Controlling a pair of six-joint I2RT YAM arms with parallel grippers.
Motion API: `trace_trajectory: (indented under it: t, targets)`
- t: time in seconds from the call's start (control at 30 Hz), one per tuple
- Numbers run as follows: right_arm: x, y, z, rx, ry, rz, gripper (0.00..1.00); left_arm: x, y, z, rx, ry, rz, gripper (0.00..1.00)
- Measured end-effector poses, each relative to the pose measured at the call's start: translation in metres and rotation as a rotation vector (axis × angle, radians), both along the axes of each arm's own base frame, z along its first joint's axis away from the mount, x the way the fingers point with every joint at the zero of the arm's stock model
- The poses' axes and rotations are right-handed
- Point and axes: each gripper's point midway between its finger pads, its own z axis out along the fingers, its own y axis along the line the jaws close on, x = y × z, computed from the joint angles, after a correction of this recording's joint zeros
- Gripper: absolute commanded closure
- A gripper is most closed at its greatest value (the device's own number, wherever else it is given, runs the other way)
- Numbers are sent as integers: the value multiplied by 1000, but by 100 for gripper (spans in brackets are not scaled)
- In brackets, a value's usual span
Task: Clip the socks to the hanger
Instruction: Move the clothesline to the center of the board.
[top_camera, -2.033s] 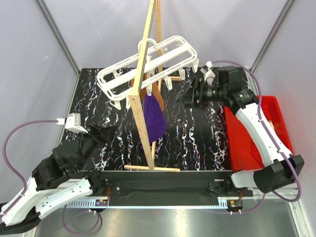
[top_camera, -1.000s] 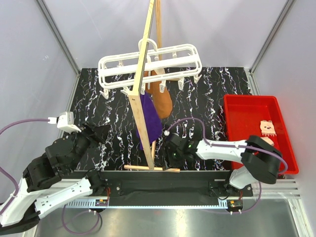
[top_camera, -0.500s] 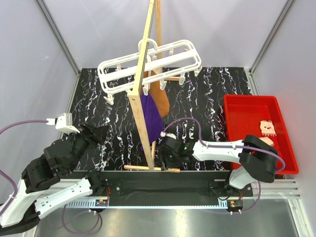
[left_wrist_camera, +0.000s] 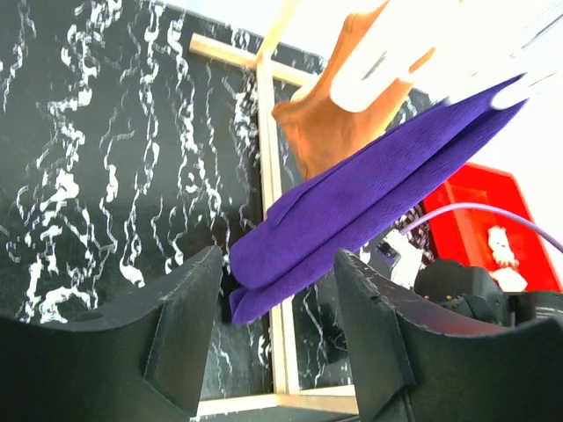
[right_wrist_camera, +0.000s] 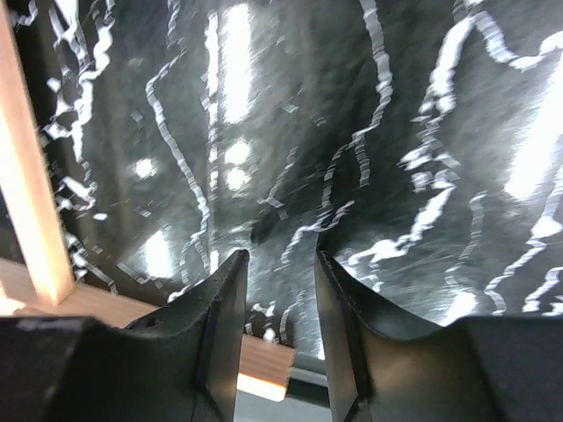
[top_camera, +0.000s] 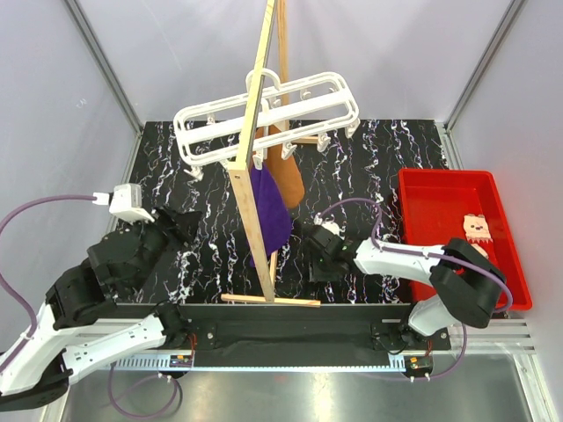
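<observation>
One sock (top_camera: 476, 229), peach cuff with dark-red marks, lies in the red bin (top_camera: 431, 207) at the right; it also shows small in the left wrist view (left_wrist_camera: 503, 243). The white hanger (top_camera: 312, 105) hangs tilted from the wooden stand (top_camera: 251, 202), with its clips dangling. My right gripper (top_camera: 310, 255) is low over the table near the stand's foot, open and empty (right_wrist_camera: 280, 308). My left gripper (top_camera: 180, 230) is at the left, open and empty (left_wrist_camera: 277, 334), facing the hanging cloths.
A purple cloth (top_camera: 271, 211) and a brown cloth (top_camera: 286, 176) hang from the hanger beside the stand; both fill the left wrist view, purple (left_wrist_camera: 369, 211), brown (left_wrist_camera: 339, 114). The stand's wooden base bar (top_camera: 271, 300) lies near the table's front edge.
My right gripper dropped from the hanger's right end to the table by the stand's foot, then shifted slightly right. The hanger swung and now tilts less. My left arm rose a little.
</observation>
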Motion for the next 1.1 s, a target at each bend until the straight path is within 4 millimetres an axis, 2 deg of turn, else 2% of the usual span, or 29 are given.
trace_trajectory:
  t: [0.17,0.27,0.33,0.47,0.53,0.63,0.73,0.87,1.0,1.1]
  targets:
    - [3,-8,1,-27,-20,38,49,1,3,31,-47,-77,-1,43]
    - [-5,-14,5,-37,-7,84,38,1,4,42,-64,-104,-1,43]
    - [-12,-15,15,-18,-10,126,34,0,6,42,-65,-106,-1,42]
    - [-30,-2,51,89,-60,254,30,-3,12,43,-82,-117,6,41]
    - [-39,4,57,98,-58,320,28,-5,15,42,-88,-120,11,41]
    - [-52,10,48,60,-16,397,26,-6,17,41,-90,-120,14,41]
    - [-65,8,29,-19,42,456,24,-6,17,40,-91,-118,14,40]
    - [-73,7,13,-87,86,502,24,-6,17,39,-89,-117,14,39]
    - [-71,8,5,-121,101,504,30,-6,17,38,-85,-114,15,38]
    - [-67,7,1,-151,93,492,42,-6,18,38,-85,-115,16,37]
